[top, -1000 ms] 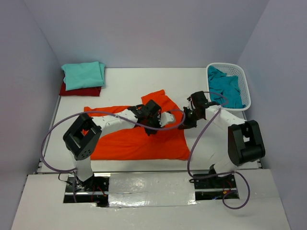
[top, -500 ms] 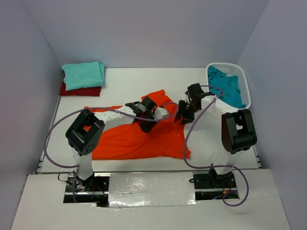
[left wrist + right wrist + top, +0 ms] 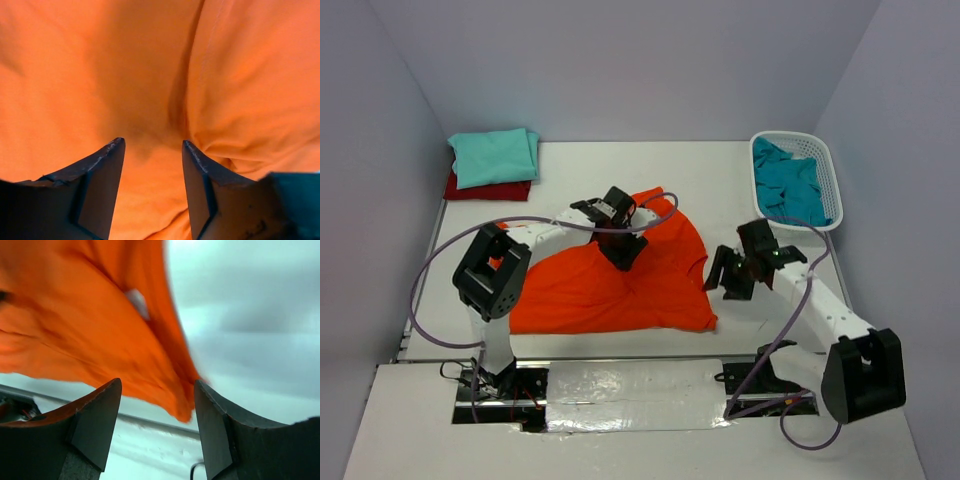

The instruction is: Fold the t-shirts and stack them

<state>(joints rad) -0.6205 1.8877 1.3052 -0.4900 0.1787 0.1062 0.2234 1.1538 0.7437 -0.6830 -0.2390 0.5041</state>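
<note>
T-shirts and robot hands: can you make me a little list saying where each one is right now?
orange t-shirt: lying rumpled in the middle of the table
mint t-shirt: folded, on top of the dark red t-shirt, far left corner
teal t-shirt: crumpled inside the white basket
left gripper: open, over the orange t-shirt, holding nothing
right gripper: open, beside the orange t-shirt's right edge, holding nothing

Orange shirt (image 3: 605, 290) spread on surface (image 3: 620, 170). Left gripper (image 3: 622, 252) over its upper middle. Right gripper (image 3: 728, 282) just beside its right edge. Mint shirt (image 3: 495, 155) folded atop dark red shirt (image 3: 485, 190), far-left corner. Teal shirt (image 3: 790, 185) inside white basket (image 3: 829, 170).
</note>
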